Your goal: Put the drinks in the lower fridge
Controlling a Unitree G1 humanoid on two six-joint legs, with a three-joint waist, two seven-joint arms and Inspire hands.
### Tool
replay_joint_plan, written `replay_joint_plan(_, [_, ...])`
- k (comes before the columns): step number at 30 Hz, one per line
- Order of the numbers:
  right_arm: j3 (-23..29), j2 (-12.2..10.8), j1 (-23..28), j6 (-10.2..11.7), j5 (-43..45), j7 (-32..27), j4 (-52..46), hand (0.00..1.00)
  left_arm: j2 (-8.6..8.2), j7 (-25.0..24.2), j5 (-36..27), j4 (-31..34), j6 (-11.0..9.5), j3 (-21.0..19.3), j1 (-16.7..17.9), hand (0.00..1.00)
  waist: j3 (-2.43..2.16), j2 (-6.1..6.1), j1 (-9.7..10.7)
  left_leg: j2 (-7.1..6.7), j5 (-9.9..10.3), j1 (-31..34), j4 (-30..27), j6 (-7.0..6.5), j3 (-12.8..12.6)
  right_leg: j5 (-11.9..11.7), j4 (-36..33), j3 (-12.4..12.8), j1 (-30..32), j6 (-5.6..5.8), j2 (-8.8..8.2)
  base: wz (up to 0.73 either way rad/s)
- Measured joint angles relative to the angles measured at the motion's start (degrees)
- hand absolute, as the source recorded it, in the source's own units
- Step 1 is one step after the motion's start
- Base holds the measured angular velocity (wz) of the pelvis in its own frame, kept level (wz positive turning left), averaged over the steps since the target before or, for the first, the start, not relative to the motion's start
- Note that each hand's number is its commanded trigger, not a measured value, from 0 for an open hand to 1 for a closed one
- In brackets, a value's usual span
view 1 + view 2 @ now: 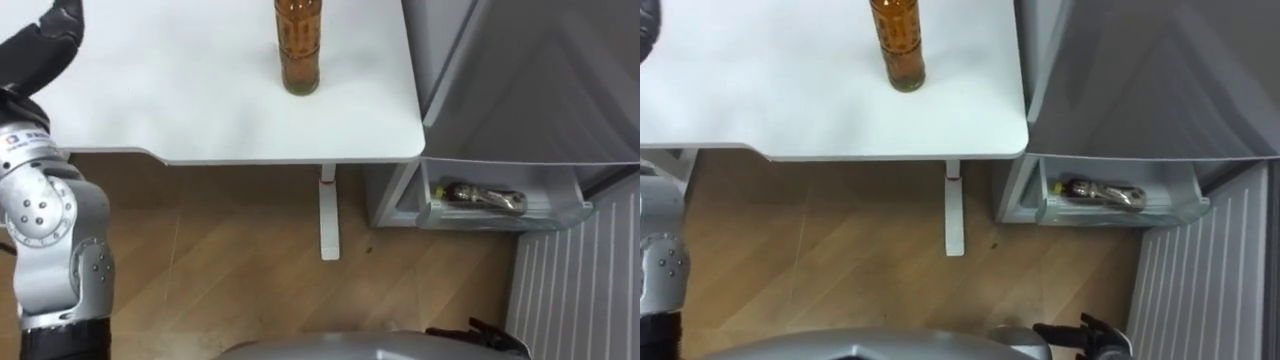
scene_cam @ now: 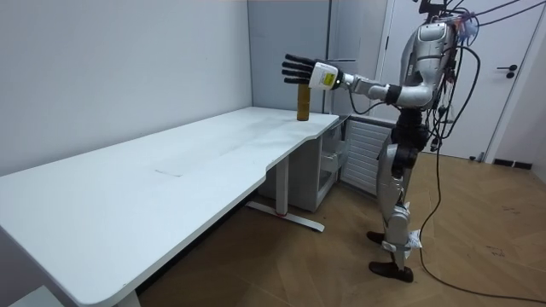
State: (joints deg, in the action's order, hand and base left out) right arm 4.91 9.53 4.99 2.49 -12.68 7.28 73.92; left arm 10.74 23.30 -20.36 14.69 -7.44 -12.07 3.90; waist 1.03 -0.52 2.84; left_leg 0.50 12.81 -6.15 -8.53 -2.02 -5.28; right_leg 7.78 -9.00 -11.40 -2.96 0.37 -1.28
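Note:
An amber drink bottle (image 1: 298, 50) stands upright near the right end of the white table (image 1: 200, 120). My left hand (image 1: 42, 48) is raised over the table well to the left of the bottle, apart from it; in the room view my left hand (image 2: 299, 70) has straight, spread fingers and holds nothing. To the right of the table the lower fridge (image 1: 500, 215) stands open, and a dark bottle (image 1: 486, 198) lies on its side in its shelf. My right hand (image 1: 480, 334) shows low at the bottom edge, by my body.
The grey fridge front (image 1: 530, 90) rises right beside the table's end. A ribbed white panel (image 1: 580, 280) stands at the lower right. The table's white leg (image 1: 328, 215) rests on bare wooden floor (image 1: 230, 260) between me and the table.

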Motion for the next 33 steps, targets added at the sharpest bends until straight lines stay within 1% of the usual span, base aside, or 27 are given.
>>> replay_joint_plan(4, [-0.01, 0.06, 0.19, -0.03, 0.02, 0.36, -0.04, 0.00, 0.00, -2.62, 0.06, 0.00, 0.01, 1.63, -2.53, 0.00, -0.06, -0.15, 0.12, 0.01, 0.00, -0.33, 0.03, 0.00, -0.40, 0.00, 0.12, 0.51, -0.06, 0.00, 0.04, -0.08])
replay_joint_plan(6, [-0.06, 0.07, 0.19, -0.04, 0.03, 0.40, -0.10, 0.00, 0.00, -4.49, 0.08, -0.02, 0.21, 2.29, -3.21, 0.00, -0.11, -0.23, 0.07, 0.06, 0.00, -0.53, 0.01, 0.00, -0.92, 0.00, 0.12, 1.26, 0.03, 0.01, 0.13, -0.17])
replay_joint_plan(8, [-0.34, 0.07, 0.23, -0.06, 0.02, 0.43, -0.12, 0.00, 0.00, -5.76, 0.07, -0.29, 0.75, 2.68, -3.23, 0.00, -0.12, -0.26, 0.11, 0.07, 0.00, -0.65, -0.13, 0.00, -1.02, 0.00, 0.13, 1.86, 0.05, 0.00, 0.18, -0.16])
replay_joint_plan(10, [-0.52, 0.08, 0.16, -0.11, 0.01, 0.46, -0.09, 0.00, -0.05, -6.66, 0.05, -0.76, 1.26, 3.89, -3.23, 0.00, -0.12, -0.24, 0.36, 0.06, -0.01, -0.68, -0.19, 0.00, -1.00, 0.00, 0.12, 2.11, 0.05, 0.00, 0.20, -0.08])
replay_joint_plan(11, [-0.88, 0.08, 0.14, -0.13, 0.01, 0.47, -0.10, 0.00, -0.34, -7.55, 0.05, -1.21, 1.68, 4.67, -3.23, 0.00, -0.13, -0.22, 0.55, 0.05, -0.01, -0.67, -0.19, 0.00, -1.01, 0.00, 0.12, 2.09, 0.05, 0.00, 0.20, 0.00])
replay_joint_plan(12, [-1.04, 0.08, 0.05, -0.14, 0.01, 0.51, -0.10, 0.00, -0.66, -8.29, 0.05, -1.47, 2.57, 5.49, -3.23, 0.00, -0.15, -0.15, 0.70, 0.05, -0.01, -0.66, -0.19, 0.00, -1.01, 0.00, 0.11, 2.12, 0.06, 0.00, 0.21, 0.00])
replay_joint_plan(14, [-1.28, 0.08, 0.00, -0.23, 0.00, 0.88, -0.09, 0.00, -0.81, -9.36, 0.05, -1.86, 3.48, 6.56, -3.23, 0.00, -0.18, 0.01, 1.03, 0.05, -0.01, -0.67, -0.19, 0.00, -1.01, 0.00, 0.10, 2.14, 0.07, 0.00, 0.26, 0.00])
replay_joint_plan(18, [-1.31, 0.03, -0.43, -1.16, -0.02, 1.06, -0.04, 0.00, -0.83, -12.43, -0.22, -2.69, 5.38, 6.91, -3.23, 0.00, -0.33, 0.34, 1.60, 0.39, -0.01, -0.89, -0.19, 0.01, -1.06, -0.03, 0.03, 2.33, -0.04, -0.04, 0.37, -0.01])
replay_joint_plan(24, [-1.32, 0.03, -0.74, -1.30, -0.02, 1.05, -0.05, 0.00, -0.85, -15.92, -0.22, -2.74, 6.46, 7.84, -3.22, 0.00, -0.31, 0.50, 1.56, 0.41, 0.00, -1.16, -0.15, 0.01, -1.28, -0.03, -0.36, 2.72, -0.03, -0.04, 0.41, -0.02])
replay_joint_plan(27, [-1.30, 0.03, -0.96, -1.31, -0.02, 0.99, 0.15, 0.00, -0.85, -16.85, -0.21, -2.73, 7.05, 7.95, -3.22, 0.00, -0.31, 0.47, 1.67, 0.53, 0.12, -1.00, -0.04, 0.17, -1.26, -0.02, -0.53, 2.67, 0.02, -0.04, 0.51, 0.00])
replay_joint_plan(33, [-1.30, 0.03, -1.35, -1.27, -0.05, 0.54, 1.13, 0.00, -1.18, -17.68, -0.22, -2.88, 7.18, 9.01, -3.15, 0.00, -0.42, 0.30, 1.67, 0.65, 0.15, -0.96, 0.09, 0.22, -1.13, -0.05, -0.57, 2.50, 0.00, -0.09, 0.68, 0.00])
